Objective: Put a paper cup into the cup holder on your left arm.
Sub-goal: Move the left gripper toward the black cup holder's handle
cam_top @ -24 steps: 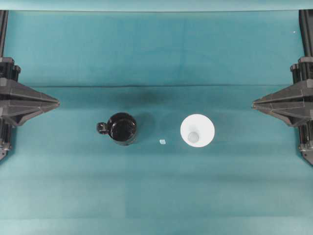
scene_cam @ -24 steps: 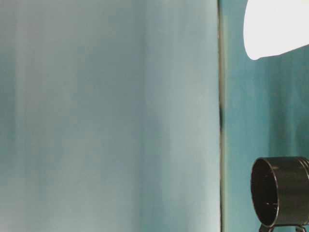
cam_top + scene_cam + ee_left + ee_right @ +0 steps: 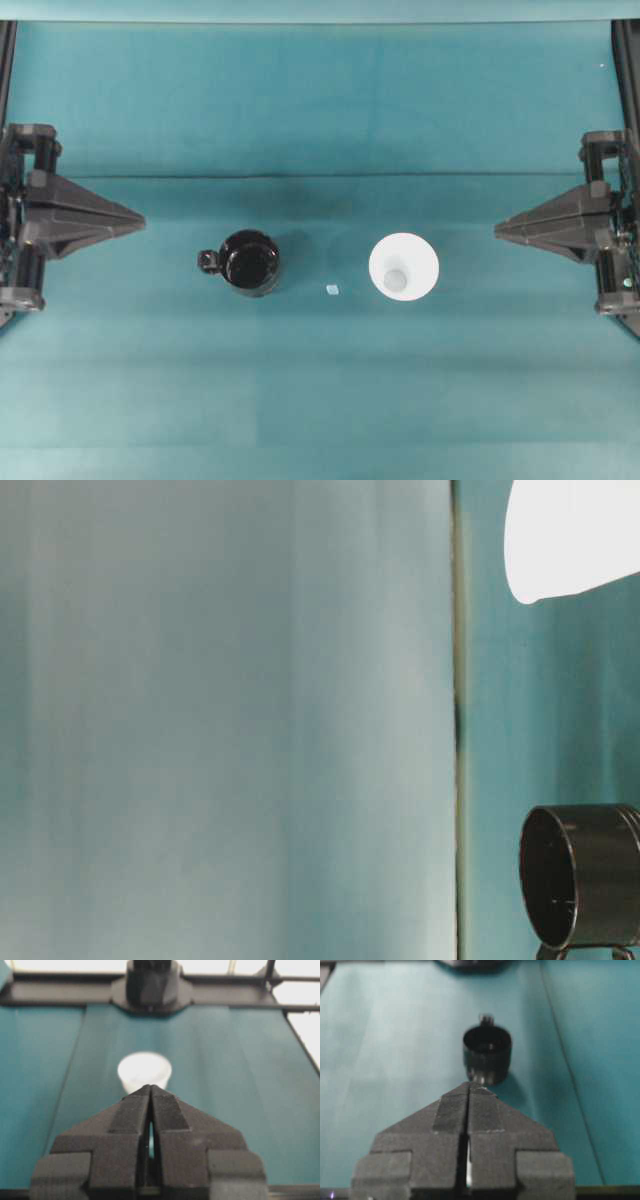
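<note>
The paper cup (image 3: 403,266) is small, white and conical, standing upright on the teal desk (image 3: 320,400) with its wide round rim up and a greyish base visible inside. The cup holder (image 3: 250,262), a glossy black mug-like cup, stands upright well apart to its left, empty, its small knob handle pointing left, away from the paper cup.

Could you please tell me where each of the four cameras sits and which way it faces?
Overhead: straight above the teal table, looking down; left gripper and right gripper point inward toward the cup holder and paper cup.
Table-level: low and apparently turned sideways; cup holder and paper cup at its right edge, no arm.
Left wrist: behind the shut left gripper, facing the paper cup.
Right wrist: behind the shut right gripper, facing the cup holder.
Shared: overhead and table-level both show both cups.
</note>
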`<state>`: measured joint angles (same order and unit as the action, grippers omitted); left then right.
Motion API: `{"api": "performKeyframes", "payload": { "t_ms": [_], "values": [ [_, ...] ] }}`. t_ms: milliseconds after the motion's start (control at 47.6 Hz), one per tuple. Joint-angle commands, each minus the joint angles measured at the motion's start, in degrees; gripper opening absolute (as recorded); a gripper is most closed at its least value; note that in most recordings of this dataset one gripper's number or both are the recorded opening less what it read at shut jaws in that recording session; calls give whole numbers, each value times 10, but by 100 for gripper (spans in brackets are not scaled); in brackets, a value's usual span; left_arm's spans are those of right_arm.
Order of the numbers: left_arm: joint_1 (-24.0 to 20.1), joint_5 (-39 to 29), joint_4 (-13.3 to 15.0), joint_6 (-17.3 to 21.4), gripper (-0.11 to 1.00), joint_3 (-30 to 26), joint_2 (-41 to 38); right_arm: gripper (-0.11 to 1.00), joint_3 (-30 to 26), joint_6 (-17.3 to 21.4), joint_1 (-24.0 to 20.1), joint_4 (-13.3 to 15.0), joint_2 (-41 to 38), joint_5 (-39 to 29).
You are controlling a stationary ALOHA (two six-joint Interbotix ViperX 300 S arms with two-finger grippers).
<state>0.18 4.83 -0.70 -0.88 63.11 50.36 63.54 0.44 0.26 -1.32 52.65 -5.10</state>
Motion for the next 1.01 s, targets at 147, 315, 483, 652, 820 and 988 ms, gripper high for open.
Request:
{"api": "performKeyframes", "payload": {
  "t_ms": [147,315,483,652,820,988],
  "values": [
    [-7,-74,-2,0,3,-14,-21,-3,-13,8,4,-3,-12,-71],
    [-7,-146,-2,-2,3,-14,-52,-3,-12,27,10,-3,-18,-110],
    [-7,-178,-2,-4,3,-18,-91,-3,-12,33,10,-2,-18,-124],
    [-5,-176,-1,-11,3,-22,-127,-3,-11,33,10,-3,-20,-141],
    [-5,-162,-2,-23,3,-20,-167,-3,-11,33,10,-2,-20,-143],
    [-5,-156,-2,-37,3,-22,-206,-3,-11,33,10,-2,-22,-147]
  ]
}}
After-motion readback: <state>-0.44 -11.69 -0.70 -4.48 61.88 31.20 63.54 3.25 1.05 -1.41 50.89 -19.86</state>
